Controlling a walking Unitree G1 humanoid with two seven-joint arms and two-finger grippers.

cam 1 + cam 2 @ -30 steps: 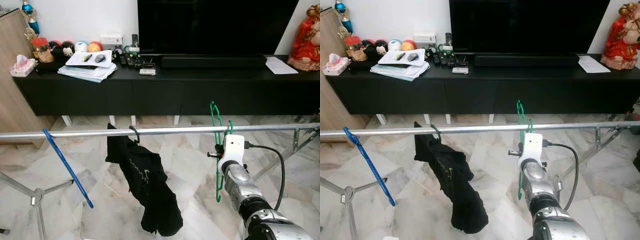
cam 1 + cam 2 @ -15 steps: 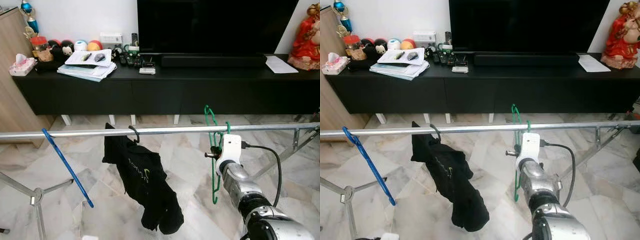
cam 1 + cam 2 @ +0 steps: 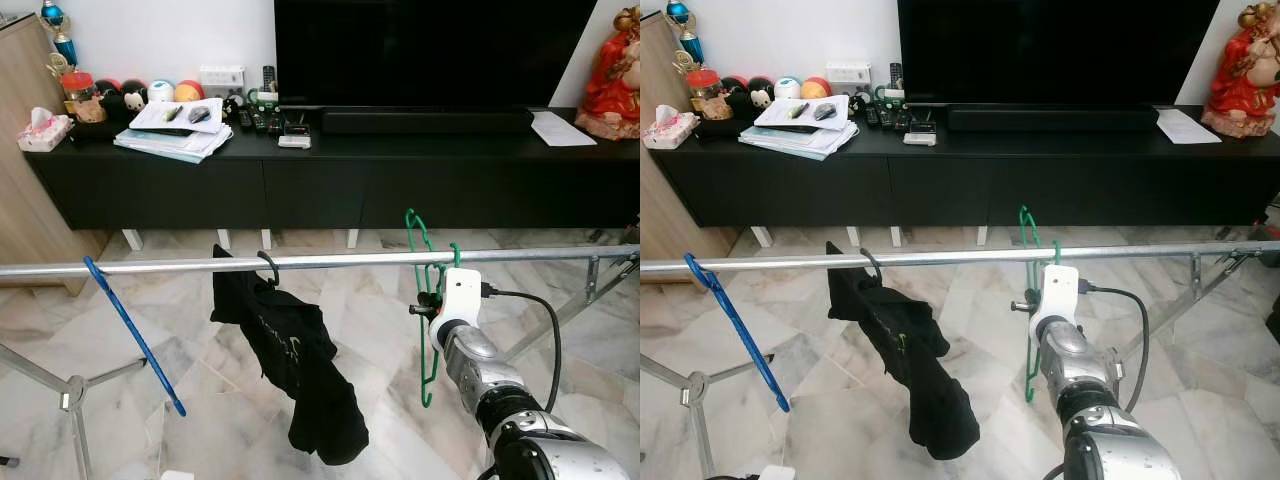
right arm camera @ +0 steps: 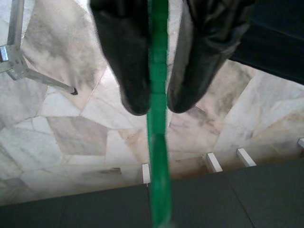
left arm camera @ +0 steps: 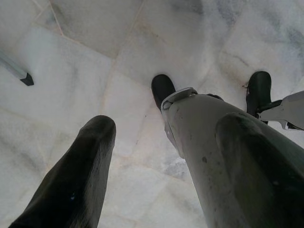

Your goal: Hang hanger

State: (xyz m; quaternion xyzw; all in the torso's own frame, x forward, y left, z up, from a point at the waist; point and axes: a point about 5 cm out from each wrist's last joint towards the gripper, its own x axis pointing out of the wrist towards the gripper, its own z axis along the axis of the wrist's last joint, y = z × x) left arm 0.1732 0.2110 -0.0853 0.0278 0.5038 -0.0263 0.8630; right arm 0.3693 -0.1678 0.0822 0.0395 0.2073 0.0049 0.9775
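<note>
A living room with a marble floor (image 3: 370, 330) and a long black TV cabinet (image 3: 330, 180) against the far wall. In front of the robot, a silver clothes rail (image 3: 320, 262) runs across at chest height. On it hang a blue hanger (image 3: 135, 335) far to the robot's left and a black hanger carrying a dark garment (image 3: 295, 365) near the middle.

The right arm reaches up to the rail, right of the garment. Its tool (image 4: 154, 102) is closed narrow on a green hanger (image 3: 428, 300), the two black fingers (image 4: 126, 61) pinching the thin green bar between them. The green hook rises just above the rail, and the hanger body drops below it, close against the white wrist housing. From the head views it is hard to tell whether the hook already rests on the rail or sits just beside it.

The left tool (image 5: 156, 142) hangs idle, pointing down at the floor with its fingers apart and holding nothing.

To finish well, the hook's open side should probably pass fully over the rail, then the arm should lower until the rail carries the weight. Only then should the fingers spread. Keeping the hanger clear of the garment avoids tangling.
</note>
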